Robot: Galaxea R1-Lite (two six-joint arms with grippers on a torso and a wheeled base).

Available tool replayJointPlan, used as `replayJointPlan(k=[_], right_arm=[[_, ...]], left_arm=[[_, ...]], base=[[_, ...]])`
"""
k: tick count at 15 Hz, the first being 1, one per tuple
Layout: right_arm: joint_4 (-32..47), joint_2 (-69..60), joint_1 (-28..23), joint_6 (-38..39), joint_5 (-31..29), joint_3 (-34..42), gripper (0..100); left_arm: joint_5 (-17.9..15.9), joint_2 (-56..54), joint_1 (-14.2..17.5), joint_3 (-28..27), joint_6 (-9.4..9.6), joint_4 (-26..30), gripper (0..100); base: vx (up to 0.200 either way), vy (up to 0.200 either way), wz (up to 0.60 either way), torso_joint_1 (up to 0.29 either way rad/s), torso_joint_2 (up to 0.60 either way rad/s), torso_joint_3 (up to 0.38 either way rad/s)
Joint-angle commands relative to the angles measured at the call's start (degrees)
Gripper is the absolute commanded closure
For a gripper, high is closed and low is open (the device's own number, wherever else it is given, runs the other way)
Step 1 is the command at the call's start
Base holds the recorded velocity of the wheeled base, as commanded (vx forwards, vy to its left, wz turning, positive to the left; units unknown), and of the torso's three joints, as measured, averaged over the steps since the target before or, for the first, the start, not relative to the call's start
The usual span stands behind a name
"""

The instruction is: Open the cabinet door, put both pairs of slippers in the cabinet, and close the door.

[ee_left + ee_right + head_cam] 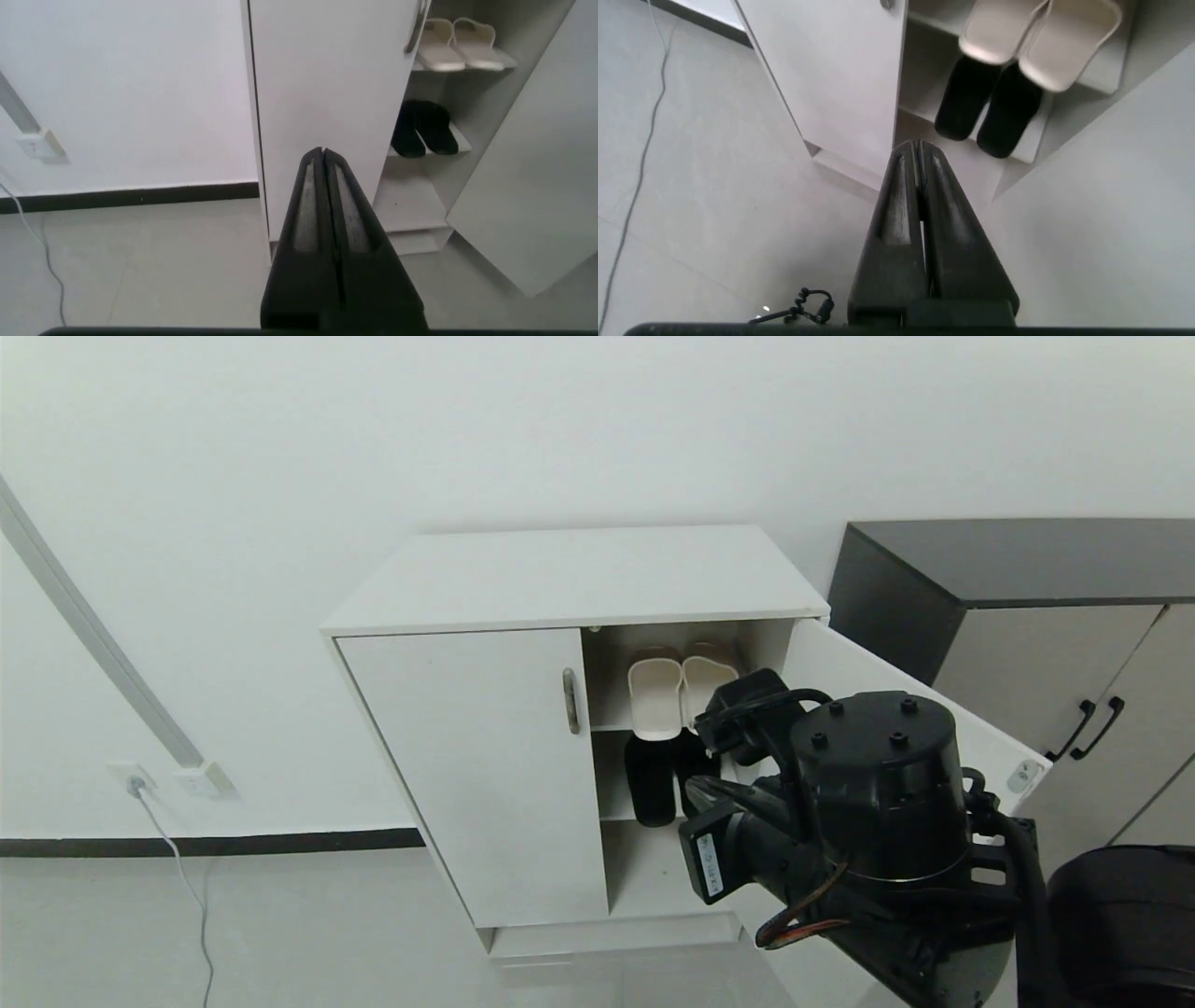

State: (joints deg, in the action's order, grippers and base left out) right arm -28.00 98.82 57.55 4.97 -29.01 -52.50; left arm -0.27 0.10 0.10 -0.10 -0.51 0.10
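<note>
The white cabinet [579,574] has its left door [476,765] closed and its right door [868,681] swung open. A pair of white slippers [667,695] lies on the top shelf, toes out. Below them, a pair of black slippers [653,784] rests on the middle shelf. My right gripper [915,147] is shut and empty, low in front of the open compartment; both pairs, white [1046,33] and black [985,103], lie beyond it. Farther back, my left gripper [322,154] is shut with nothing in it, facing the closed door's lower part.
A dark-topped grey cabinet [1027,569] stands just right of the open door. A wall socket [131,777] with a hanging cable [187,887] is at the left. Bare grey floor lies before the cabinet.
</note>
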Motion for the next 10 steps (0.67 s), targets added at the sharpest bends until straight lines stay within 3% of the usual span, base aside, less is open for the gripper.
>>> replayJointPlan(k=[1,10], right_arm=[[-0.04,0.06,0.02,0.04,0.01,0.03,100],[-0.04,0.41,-0.25,0.04,-0.08,0.12,100]], left_arm=[[0.00,-0.01,-0.01,0.01,-0.02,-0.01,100],[-0.08,-0.01,-0.01,0.01,0.16,-0.01,100]], base=[[0.000,0.000,0.00,0.207,-0.52,-0.310],[0.000,0.000,0.00,0.236,-0.56,-0.324]])
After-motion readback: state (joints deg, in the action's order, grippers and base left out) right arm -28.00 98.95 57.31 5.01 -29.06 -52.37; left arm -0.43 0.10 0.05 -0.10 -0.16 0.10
